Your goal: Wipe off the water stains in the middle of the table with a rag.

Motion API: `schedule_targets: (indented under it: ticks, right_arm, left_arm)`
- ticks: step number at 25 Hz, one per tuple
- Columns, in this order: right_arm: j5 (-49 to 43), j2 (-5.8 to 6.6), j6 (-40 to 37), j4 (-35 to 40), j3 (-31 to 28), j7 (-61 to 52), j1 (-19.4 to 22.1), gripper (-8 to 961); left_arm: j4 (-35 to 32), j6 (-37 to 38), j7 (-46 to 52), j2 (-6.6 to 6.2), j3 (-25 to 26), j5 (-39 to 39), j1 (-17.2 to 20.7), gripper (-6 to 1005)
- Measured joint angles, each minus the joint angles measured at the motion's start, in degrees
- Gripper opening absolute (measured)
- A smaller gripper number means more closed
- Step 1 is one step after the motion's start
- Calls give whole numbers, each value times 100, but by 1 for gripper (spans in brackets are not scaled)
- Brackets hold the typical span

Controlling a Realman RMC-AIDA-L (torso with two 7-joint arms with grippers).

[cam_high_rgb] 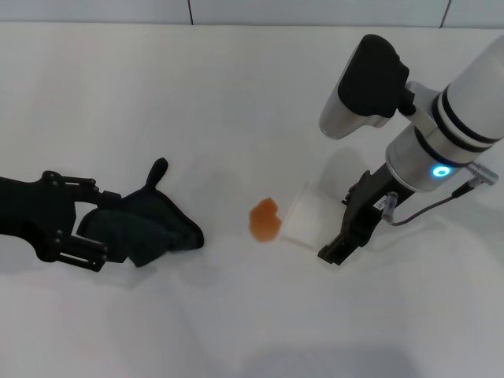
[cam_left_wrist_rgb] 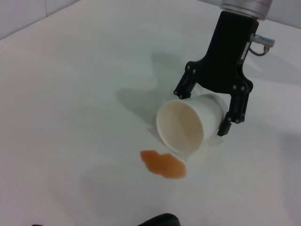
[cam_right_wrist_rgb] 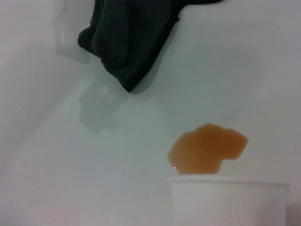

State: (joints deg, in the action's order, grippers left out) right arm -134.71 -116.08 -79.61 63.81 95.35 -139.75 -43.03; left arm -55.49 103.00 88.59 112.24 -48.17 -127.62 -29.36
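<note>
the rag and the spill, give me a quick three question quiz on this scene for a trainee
1. True or false: the rag already covers the water stains.
2. Which gripper is at the rag? A) left gripper B) right gripper
3. What is the right gripper closed around, and how does that thing lie?

Key
1. False: the rag lies apart from the stains, on the robot's left side of the table.
2. A.
3. A white cup, tipped on its side with its mouth toward the stains.
</note>
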Motion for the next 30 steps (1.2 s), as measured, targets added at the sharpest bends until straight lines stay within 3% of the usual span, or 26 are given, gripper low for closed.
schedule_targets:
  ticks: [12, 21, 25, 30]
  right_arm:
    - [16, -2, 217, -121, 228, 0, 2, 823]
    - [28, 6, 124, -112, 179, 5, -9, 732]
    - [156, 45, 106, 75, -186, 161, 186, 692]
    - [733, 59, 55, 483, -1216, 1225, 981, 656]
  left_arm:
    - [3, -2, 0, 8, 0, 1, 25, 875]
    - [3, -9, -6, 14, 0, 1, 28, 874]
    - [0, -10, -9, 16, 6, 3, 54, 874]
    - [-1, -9, -17, 24, 14, 20, 54, 874]
